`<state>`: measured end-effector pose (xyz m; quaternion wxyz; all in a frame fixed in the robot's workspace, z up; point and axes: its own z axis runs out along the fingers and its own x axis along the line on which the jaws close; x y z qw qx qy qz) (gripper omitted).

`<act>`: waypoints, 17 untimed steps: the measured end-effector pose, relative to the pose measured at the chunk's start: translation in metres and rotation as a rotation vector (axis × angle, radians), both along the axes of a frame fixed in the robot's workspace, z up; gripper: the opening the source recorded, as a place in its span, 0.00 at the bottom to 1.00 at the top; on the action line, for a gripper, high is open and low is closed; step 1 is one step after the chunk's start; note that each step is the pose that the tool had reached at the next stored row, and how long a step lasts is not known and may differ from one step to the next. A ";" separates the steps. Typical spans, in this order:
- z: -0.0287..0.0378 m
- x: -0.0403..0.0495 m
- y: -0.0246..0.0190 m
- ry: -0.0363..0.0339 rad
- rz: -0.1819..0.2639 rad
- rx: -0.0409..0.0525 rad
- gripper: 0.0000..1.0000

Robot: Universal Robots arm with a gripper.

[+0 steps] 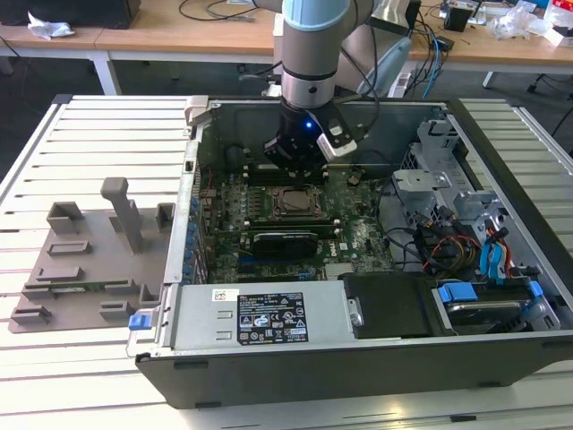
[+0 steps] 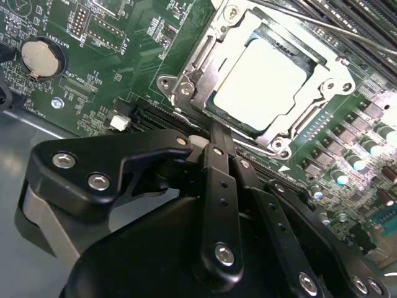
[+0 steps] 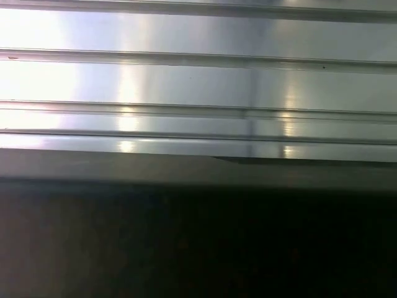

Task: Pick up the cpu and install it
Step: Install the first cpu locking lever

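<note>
Slatted metal table (image 1: 89, 134) carries an opened computer case (image 1: 358, 358). Arm's gripper (image 2: 214, 133) hangs over the motherboard (image 1: 349, 233), just off the socket frame (image 2: 186, 81) at its 6 o'clock in the second wrist view, fingers together on nothing. Cpu (image 2: 260, 84) sits inside the frame, silvery top up.

A slatted metal desk (image 1: 81, 134) spans the frame; wooden tables (image 1: 179, 36) with cables (image 1: 224, 9) line the top, over grey floor (image 1: 45, 76).
</note>
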<state>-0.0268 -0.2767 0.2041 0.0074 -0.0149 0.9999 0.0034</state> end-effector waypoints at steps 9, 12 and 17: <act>0.0013 0.0033 0.0000 -0.0005 0.000 0.0002 0.11; 0.0014 0.0033 -0.0016 -0.0004 0.000 -0.0006 0.11; 0.0001 0.0040 -0.0030 0.0007 0.000 -0.0092 0.11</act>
